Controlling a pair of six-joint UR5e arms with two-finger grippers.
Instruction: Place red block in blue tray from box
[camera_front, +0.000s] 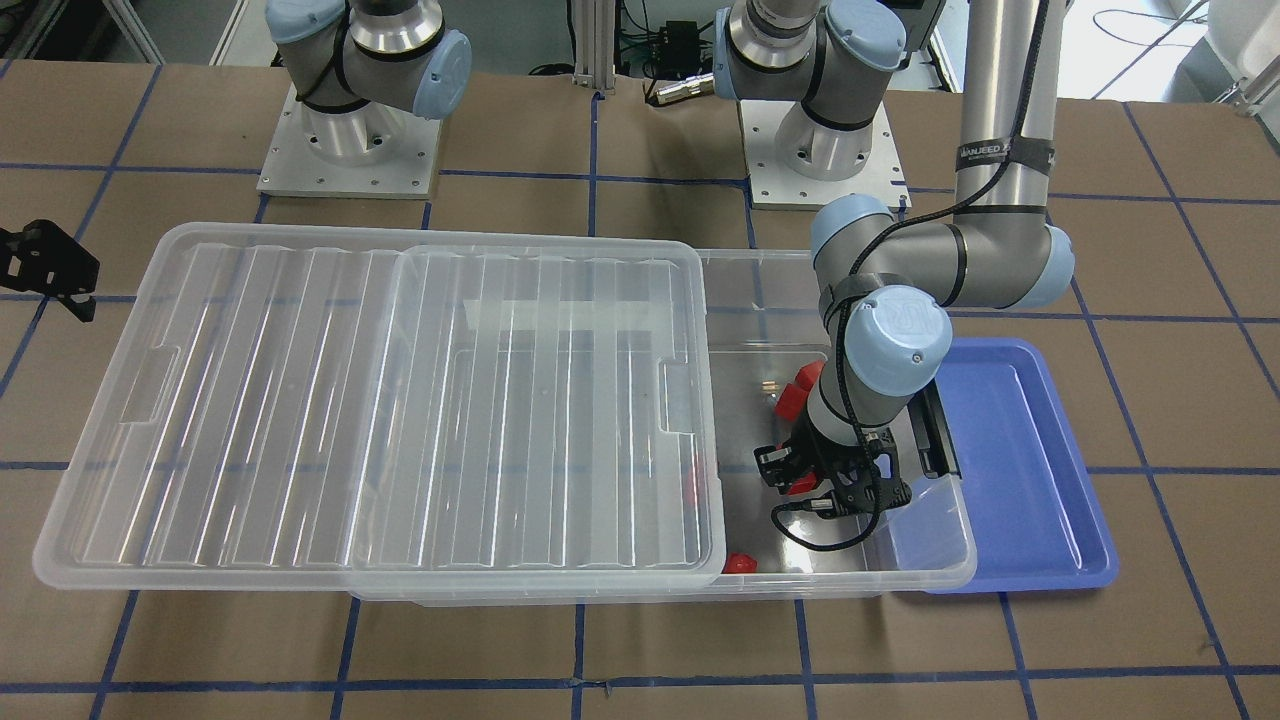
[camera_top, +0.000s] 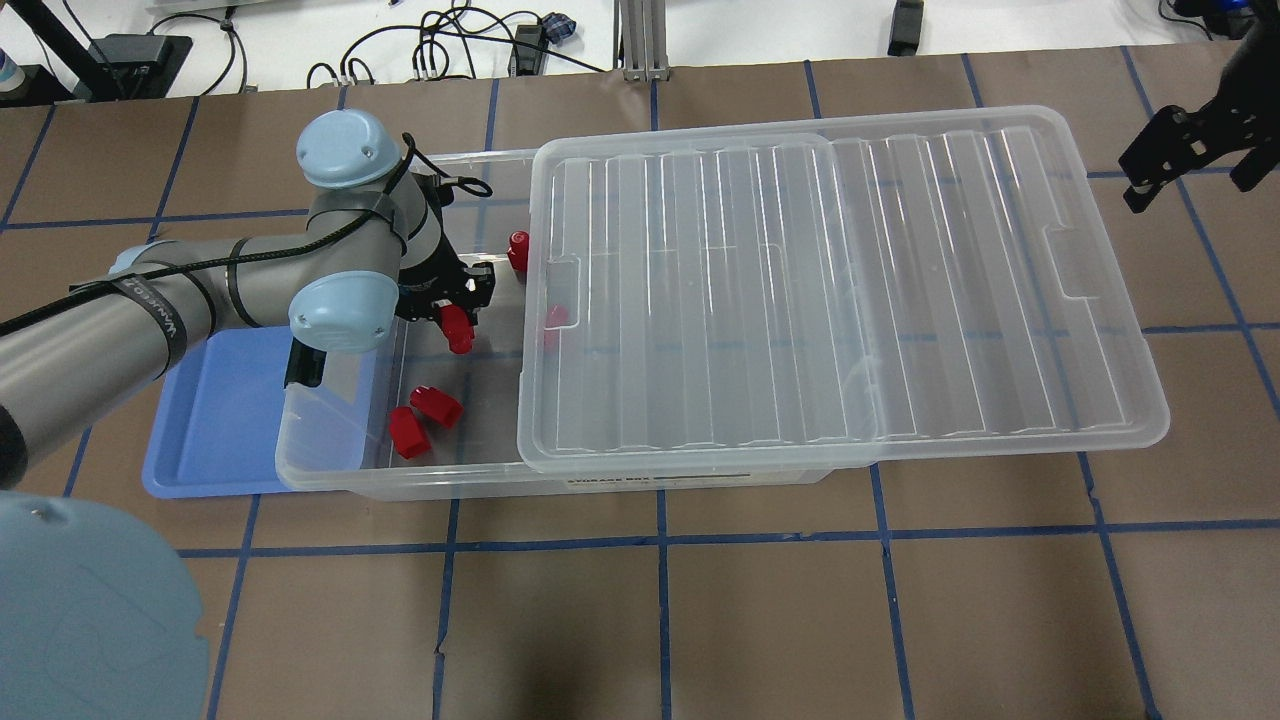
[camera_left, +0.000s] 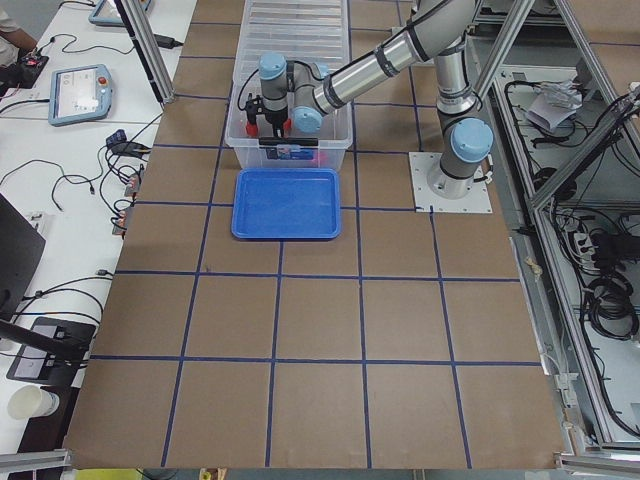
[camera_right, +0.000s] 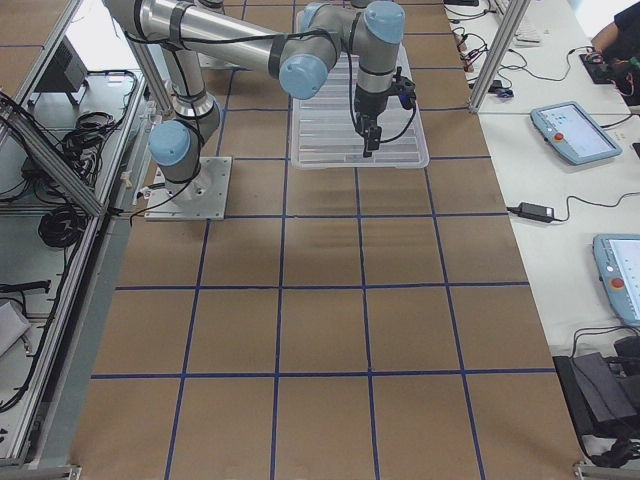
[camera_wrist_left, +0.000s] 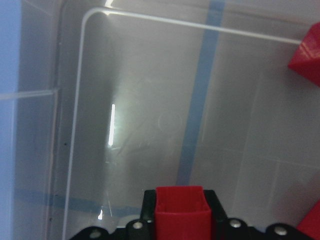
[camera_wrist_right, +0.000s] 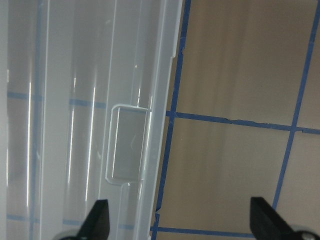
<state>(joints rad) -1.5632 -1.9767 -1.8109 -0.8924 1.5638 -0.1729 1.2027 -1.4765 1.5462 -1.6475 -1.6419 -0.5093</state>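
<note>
My left gripper (camera_top: 455, 318) is inside the open end of the clear box (camera_top: 330, 468), shut on a red block (camera_top: 459, 333). In the left wrist view the red block (camera_wrist_left: 181, 212) sits between the fingers above the box floor. It also shows in the front view (camera_front: 801, 487). The blue tray (camera_top: 215, 420) lies on the table against the box's open end, partly under its rim, and holds nothing that I can see. My right gripper (camera_top: 1190, 150) is open and empty, beyond the far end of the lid (camera_top: 820, 290); its fingertips are wide apart in the right wrist view (camera_wrist_right: 182, 220).
Loose red blocks lie in the box: two together (camera_top: 420, 418) near the back wall in the front view, one (camera_top: 518, 250) at the front, one (camera_top: 553, 320) under the lid edge. The ribbed lid is slid aside, covers most of the box and overhangs its far end.
</note>
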